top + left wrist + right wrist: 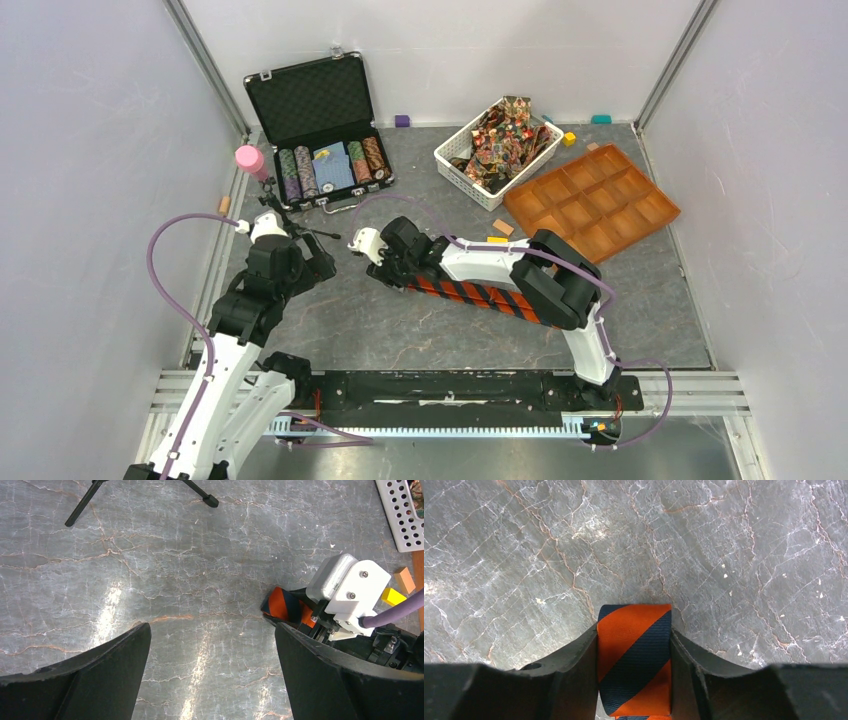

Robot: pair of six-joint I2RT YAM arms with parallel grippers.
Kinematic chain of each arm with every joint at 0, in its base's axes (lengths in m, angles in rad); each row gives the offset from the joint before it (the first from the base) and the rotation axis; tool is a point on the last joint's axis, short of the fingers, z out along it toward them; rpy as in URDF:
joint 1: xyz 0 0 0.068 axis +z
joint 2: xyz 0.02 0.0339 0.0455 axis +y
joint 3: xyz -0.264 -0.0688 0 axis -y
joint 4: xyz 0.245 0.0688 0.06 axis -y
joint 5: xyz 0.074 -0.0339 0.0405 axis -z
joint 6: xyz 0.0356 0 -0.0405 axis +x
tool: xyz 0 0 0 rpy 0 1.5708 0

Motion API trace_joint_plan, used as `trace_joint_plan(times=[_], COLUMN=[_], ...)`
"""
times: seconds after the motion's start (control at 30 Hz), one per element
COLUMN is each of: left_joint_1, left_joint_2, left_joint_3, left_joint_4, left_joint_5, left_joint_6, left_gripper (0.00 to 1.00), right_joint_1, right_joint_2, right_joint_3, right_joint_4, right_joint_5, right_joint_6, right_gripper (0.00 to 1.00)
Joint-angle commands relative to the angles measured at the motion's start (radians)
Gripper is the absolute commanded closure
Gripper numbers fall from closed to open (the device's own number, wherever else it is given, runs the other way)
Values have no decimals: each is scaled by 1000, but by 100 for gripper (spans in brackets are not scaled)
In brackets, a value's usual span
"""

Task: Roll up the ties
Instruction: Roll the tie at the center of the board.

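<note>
Between the right fingers (pixel 574 675) lies the end of the striped tie (pixel 634 670), rolled up into a thick coil. The fingers press against its two long edges, clamped on it across its width. Just past their tips the coil stops and bare stone begins. Behind them the rest of the tie runs back straight beneath the arm.

To continue the roll well, the coil should be lifted only a little and turned squarely over itself, with the edges aligned so the coil does not cone.

The left fingers (pixel 100 680) hover spread wide, holding nothing, with the tie's end just outside their right one. They could pin the strip.

Far beyond, patterned square packets fill a white basket (pixel 455 160).
</note>
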Motion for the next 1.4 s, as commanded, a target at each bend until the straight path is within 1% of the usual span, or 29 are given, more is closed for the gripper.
trace_joint_plan(times=[0.0,0.3,0.63,0.83,0.9,1.03,1.13,1.2,1.37], left_joint_1=[7,7,7,7,7,7,7,7,6], left_joint_2=[-2,-2,25,31,29,29,23,23,18], left_joint_3=[-5,-8,-15,-33,-50,-85,-95,-94,-76], left_joint_4=[28,33,51,61,77,99,109,109,97], left_joint_5=[0,1,19,44,73,97,97,91,69], left_joint_6=[-15,-14,-14,-47,-62,-101,-114,-115,-113], left_gripper=[0,0,0,0,0,0,0,0,0], right_joint_1=[0,5,64,93,95,95,96,95,96], right_joint_2=[56,25,-99,-106,-105,-115,-140,-155,-214], right_joint_3=[-9,-62,-228,-241,-249,-264,-267,-250,-190], right_joint_4=[-53,-58,-6,-7,1,21,48,51,47], right_joint_5=[-4,-79,-156,-169,-175,-179,-173,-152,-82], right_joint_6=[-34,-50,-67,-57,-48,-23,8,32,102], right_gripper=[52,58,58,58,53,35,24,21,15])
